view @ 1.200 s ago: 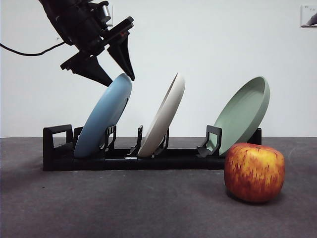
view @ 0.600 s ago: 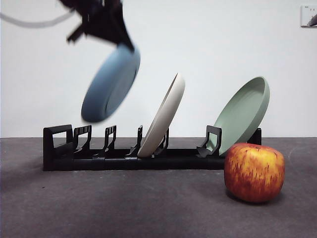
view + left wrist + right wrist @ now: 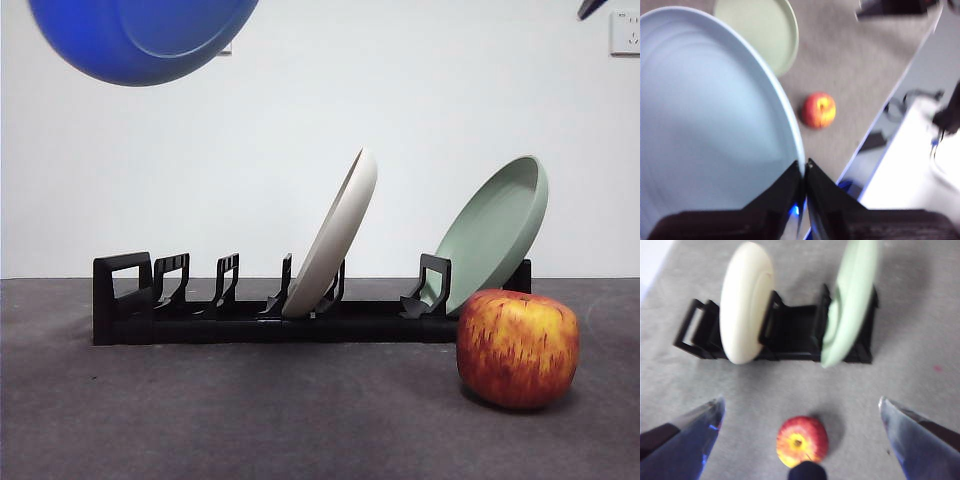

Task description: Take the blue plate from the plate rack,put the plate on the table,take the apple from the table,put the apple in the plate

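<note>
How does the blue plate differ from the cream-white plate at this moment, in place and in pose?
The blue plate is up in the air, clear of the plate rack; the cream-white plate stands in a rack slot. The blue plate is clamped at its rim by the left gripper; nothing holds the cream-white plate. The blue plate shows its underside in the front view; the cream-white one leans edge-on. Both are round and shallow.

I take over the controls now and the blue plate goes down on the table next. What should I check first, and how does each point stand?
1. Left gripper shut on the blue plate at its rim: ok.
2. Blue plate clear of the plate rack, high above it: ok.
3. Cream plate and green plate standing in the plate rack: ok.
4. Apple resting on the table, beside the rack's green-plate end: ok.
5. Right gripper open above the apple, clear of the plates: ok.
6. Table spot under the blue plate: cannot tell.
</note>
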Controlling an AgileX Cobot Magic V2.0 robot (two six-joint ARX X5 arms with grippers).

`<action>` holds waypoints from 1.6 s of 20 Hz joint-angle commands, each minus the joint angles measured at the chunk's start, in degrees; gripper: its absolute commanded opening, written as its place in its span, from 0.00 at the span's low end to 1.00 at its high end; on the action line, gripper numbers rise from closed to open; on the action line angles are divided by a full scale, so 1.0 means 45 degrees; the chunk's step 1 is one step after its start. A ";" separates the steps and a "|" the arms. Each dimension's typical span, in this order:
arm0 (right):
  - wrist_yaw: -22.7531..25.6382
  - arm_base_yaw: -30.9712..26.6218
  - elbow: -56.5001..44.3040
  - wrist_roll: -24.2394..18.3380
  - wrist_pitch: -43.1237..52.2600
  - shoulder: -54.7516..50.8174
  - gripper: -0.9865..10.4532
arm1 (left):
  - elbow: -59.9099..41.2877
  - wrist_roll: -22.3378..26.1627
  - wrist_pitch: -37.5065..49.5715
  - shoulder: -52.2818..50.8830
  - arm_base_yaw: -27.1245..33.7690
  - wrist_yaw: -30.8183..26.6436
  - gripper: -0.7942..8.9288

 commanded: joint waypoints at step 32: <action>0.0131 0.1365 0.0039 -0.0155 -0.0199 0.0053 0.75 | -0.8738 -0.1025 0.8456 0.4153 -0.5508 -0.6863 0.44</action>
